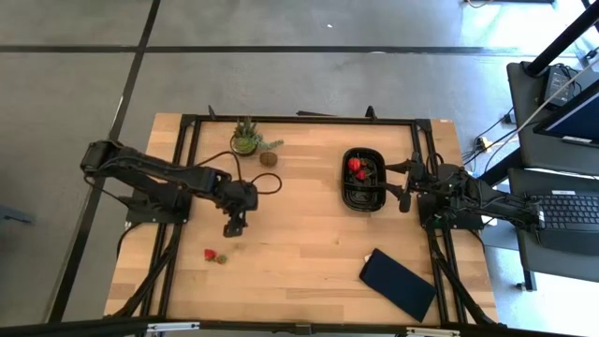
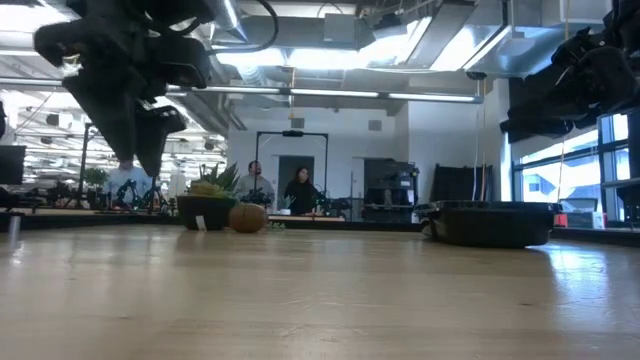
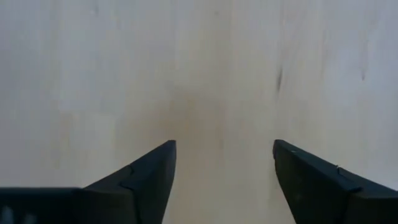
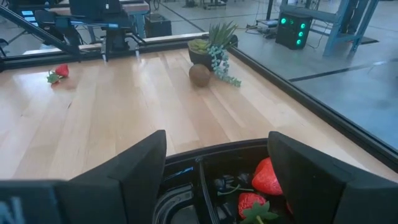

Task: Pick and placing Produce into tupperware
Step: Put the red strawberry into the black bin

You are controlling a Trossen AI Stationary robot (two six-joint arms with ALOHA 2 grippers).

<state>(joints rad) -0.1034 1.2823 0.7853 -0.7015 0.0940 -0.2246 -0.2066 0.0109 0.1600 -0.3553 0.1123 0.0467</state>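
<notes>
Pale wooden planks form the tabletop, framed by black rails on a grey floor. On the left, the left gripper hangs over bare wood, its two dark fingers spread apart with nothing between them. Just beside it, nearer the table's front edge, lies one red strawberry with a green top, alone on the wood. Farther back stand a small green potted plant and, touching nothing, a brown round fruit. To the right sits the tupperware, a glossy black rounded container with a raised rim. Inside it lie two red strawberries and some dark berries. The right gripper waits at the container's right side, fingers spread and empty. A flat dark-blue rectangle lies near the front right corner.
</notes>
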